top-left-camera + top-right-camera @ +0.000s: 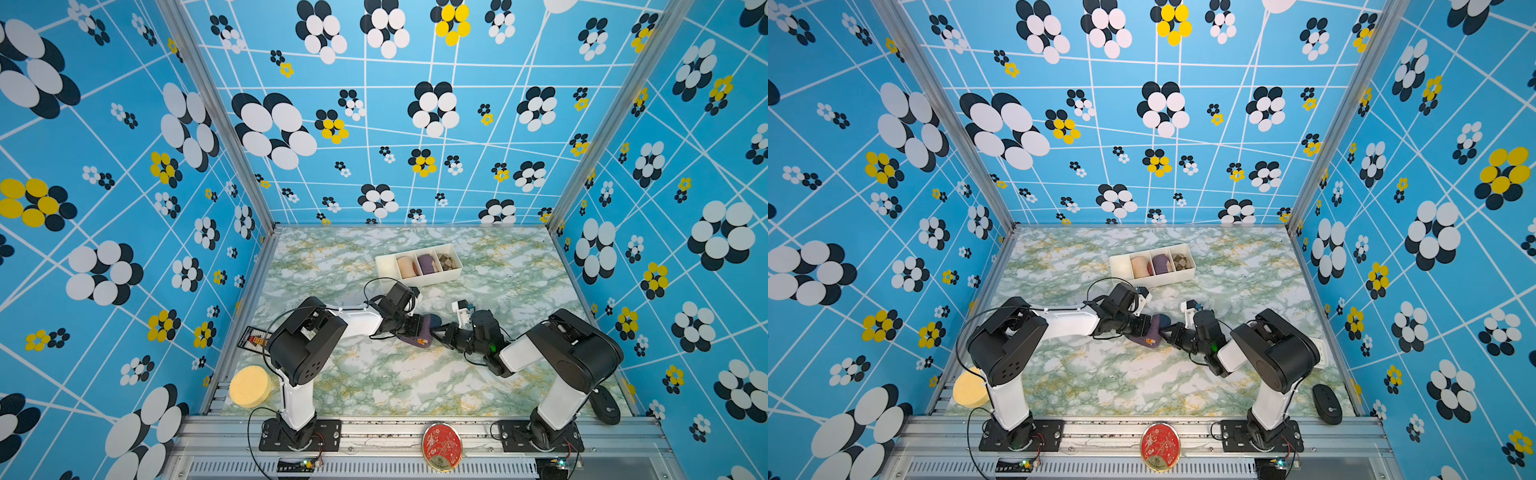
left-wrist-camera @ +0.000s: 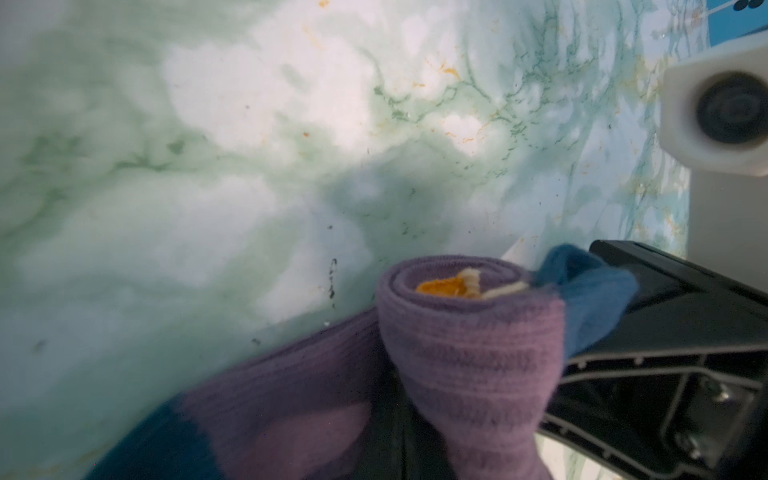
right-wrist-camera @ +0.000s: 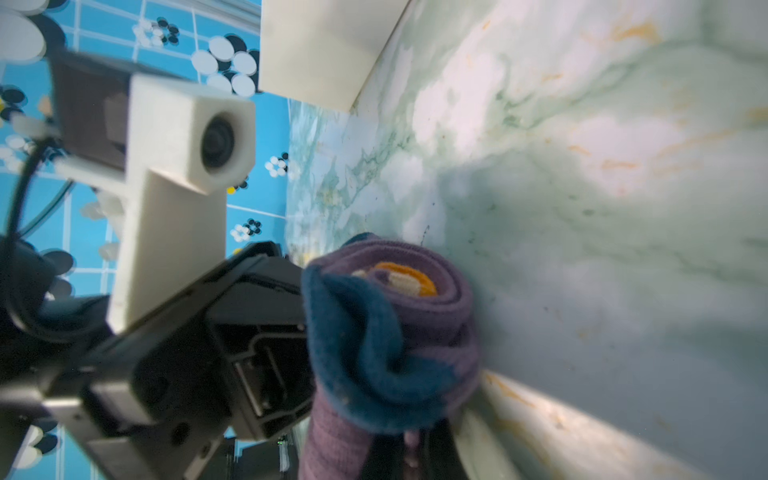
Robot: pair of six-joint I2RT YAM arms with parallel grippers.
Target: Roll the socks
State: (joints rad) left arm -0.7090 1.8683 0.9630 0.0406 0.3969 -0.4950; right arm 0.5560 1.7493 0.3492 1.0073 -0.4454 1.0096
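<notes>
**At mid-counter, two claws clamped on one purple sock roll**

On the far left, by the front corner of the green marbled counter [image 1: 374,382], a round yellow sponge [image 1: 249,386] sits on the surface. A small dark-edged card [image 1: 253,338] lies at the counter's left edge just behind it. Next comes the left claw [image 1: 420,328], reaching toward the middle with its jaws closed on the socks [image 1: 417,336].

The socks are wound into a short purple ribbed roll at the centre of the counter, in front of the tray. The left wrist view shows the orange-yellow cuff coiled at the roll's core and a loose purple length trailing away from it. The dark teal toe folds over the roll's right side, where the right claw [image 1: 436,331] has its jaws closed on that teal end. In both top views the two claws meet tip to tip across the roll. I cannot tell whether the roll touches the counter.

Behind them, a white divided tray [image 1: 419,282] holds a peach roll [image 1: 406,266], a purple roll [image 1: 428,264] and a brown checked roll [image 1: 446,261] in neighbouring compartments. A round red tin [image 1: 441,446] rests on the front rail. A black mouse [image 1: 605,405] lies at the front right corner.
</notes>
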